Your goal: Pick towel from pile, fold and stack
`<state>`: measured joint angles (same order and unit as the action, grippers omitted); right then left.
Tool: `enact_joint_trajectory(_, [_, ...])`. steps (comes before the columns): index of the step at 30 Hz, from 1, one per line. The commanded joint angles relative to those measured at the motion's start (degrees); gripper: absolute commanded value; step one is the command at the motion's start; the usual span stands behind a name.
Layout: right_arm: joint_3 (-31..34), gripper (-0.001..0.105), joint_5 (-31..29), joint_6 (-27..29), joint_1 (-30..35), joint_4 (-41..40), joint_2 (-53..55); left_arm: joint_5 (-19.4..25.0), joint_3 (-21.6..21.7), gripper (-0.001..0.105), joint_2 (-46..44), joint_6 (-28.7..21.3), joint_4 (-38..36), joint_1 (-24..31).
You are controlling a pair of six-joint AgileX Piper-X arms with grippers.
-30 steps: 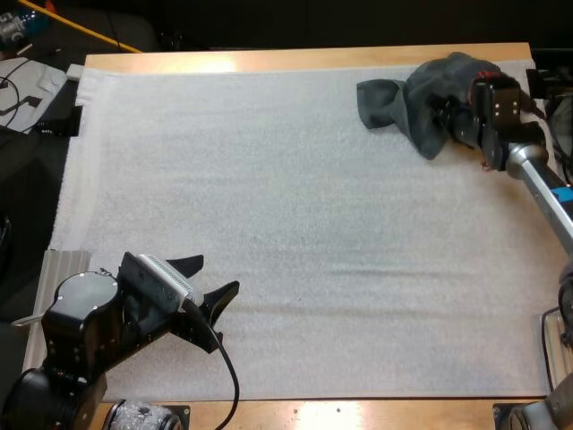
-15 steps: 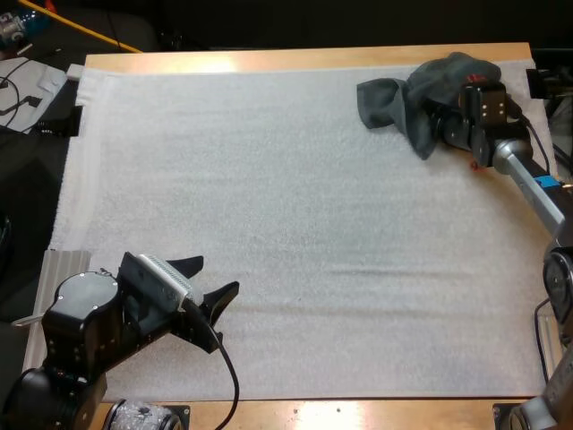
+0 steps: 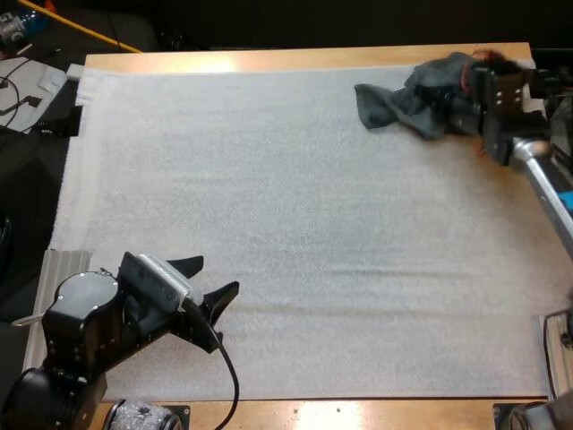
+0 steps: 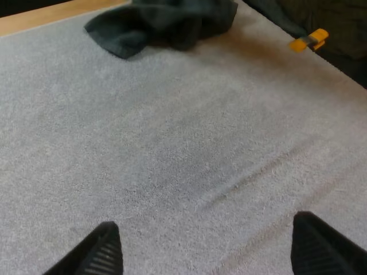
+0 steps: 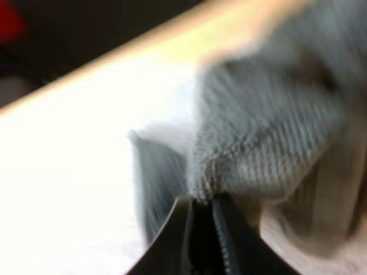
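A crumpled dark grey-green towel (image 3: 412, 94) lies at the far right corner of the white mat (image 3: 295, 233). My right gripper (image 3: 461, 103) sits at the towel's right side; in the right wrist view its fingers (image 5: 202, 229) pinch a fold of the towel (image 5: 264, 149) between them. My left gripper (image 3: 210, 285) rests near the mat's front left, open, its two fingers (image 4: 97, 252) apart over bare mat with nothing between them. Across the mat from it, the left wrist view shows the towel (image 4: 163, 23) at the far edge.
The table's wooden far edge (image 3: 304, 59) runs just behind the towel. A ribbed grey block (image 3: 63, 267) lies off the mat's left side. Cables and clutter (image 3: 22, 54) sit beyond the table's far left corner.
My right gripper has closed on the towel and shifted right and toward the far edge, bunching the cloth up more. The left arm has not moved.
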<state>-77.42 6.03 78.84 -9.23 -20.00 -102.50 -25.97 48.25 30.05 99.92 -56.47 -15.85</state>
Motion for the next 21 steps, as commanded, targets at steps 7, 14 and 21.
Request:
enact_joint_trajectory(7, [-0.8, 0.001, 1.9, 7.2, -0.9, -4.9, 19.1, -0.2, 0.3, 0.06, 0.1, 0.6, 0.4, -0.2])
enact_joint_trajectory(14, [-1.0, 0.001, 8.3, 6.8, -0.5, -13.3, 30.1, -0.3, 0.3, 0.06, -0.1, 0.7, 0.2, -0.2])
enact_joint_trajectory(21, [-0.7, 0.0, 11.8, 6.8, -1.9, -23.4, 37.5, -0.5, 0.4, 0.061, -0.1, 0.8, 0.5, -0.3])
